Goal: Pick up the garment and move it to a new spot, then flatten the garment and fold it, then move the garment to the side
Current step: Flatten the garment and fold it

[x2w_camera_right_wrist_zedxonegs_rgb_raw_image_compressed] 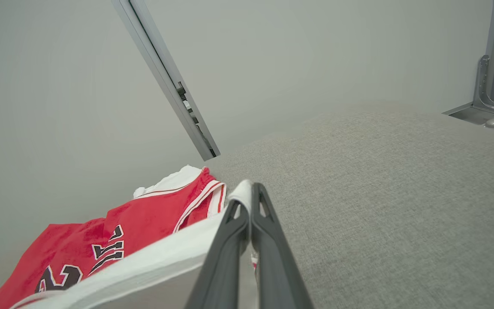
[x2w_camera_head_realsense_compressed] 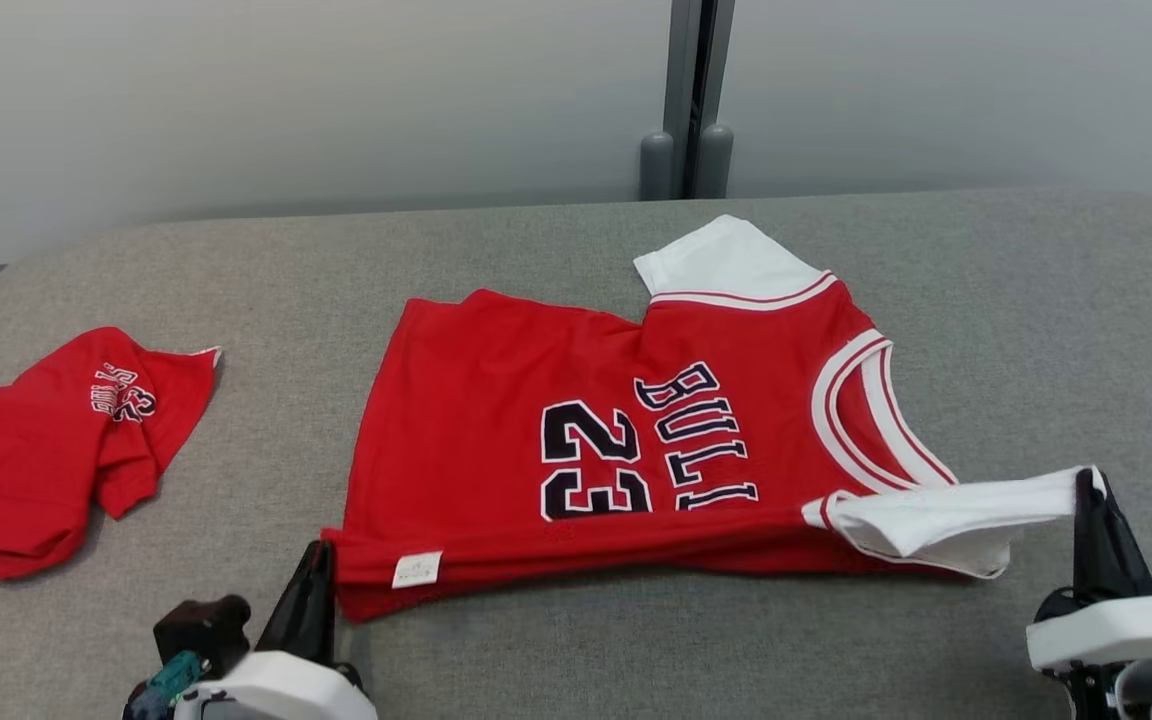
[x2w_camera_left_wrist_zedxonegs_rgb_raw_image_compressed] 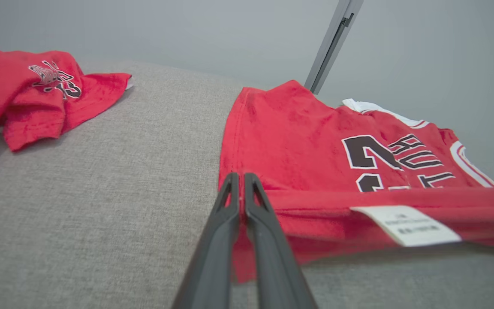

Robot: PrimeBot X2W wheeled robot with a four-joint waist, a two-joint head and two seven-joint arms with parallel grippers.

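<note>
The garment point(x2w_camera_head_realsense_compressed: 536, 400) is a red jersey with white sleeves, "BULLS" and "23" in black, spread across the grey cushioned surface point(x2w_camera_head_realsense_compressed: 1036, 300). Its near edge is lifted and folded up slightly. My left gripper point(x2w_camera_head_realsense_compressed: 321, 560) is shut on the jersey's near left hem corner, next to a white label point(x2w_camera_head_realsense_compressed: 417, 568); the left wrist view shows the dark fingers point(x2w_camera_left_wrist_zedxonegs_rgb_raw_image_compressed: 230, 206) pinching red cloth point(x2w_camera_left_wrist_zedxonegs_rgb_raw_image_compressed: 298, 146). My right gripper point(x2w_camera_head_realsense_compressed: 1094, 490) is shut on the white sleeve point(x2w_camera_head_realsense_compressed: 946, 515), pulled out to the right. The right wrist view shows white fabric point(x2w_camera_right_wrist_zedxonegs_rgb_raw_image_compressed: 165, 262) clamped at the gripper point(x2w_camera_right_wrist_zedxonegs_rgb_raw_image_compressed: 249, 189).
A second red garment point(x2w_camera_head_realsense_compressed: 46, 450) lies crumpled at the far left of the surface, also seen as the red heap point(x2w_camera_left_wrist_zedxonegs_rgb_raw_image_compressed: 28, 94) in the left wrist view. A grey wall with a vertical metal post point(x2w_camera_head_realsense_compressed: 686, 100) stands behind the surface.
</note>
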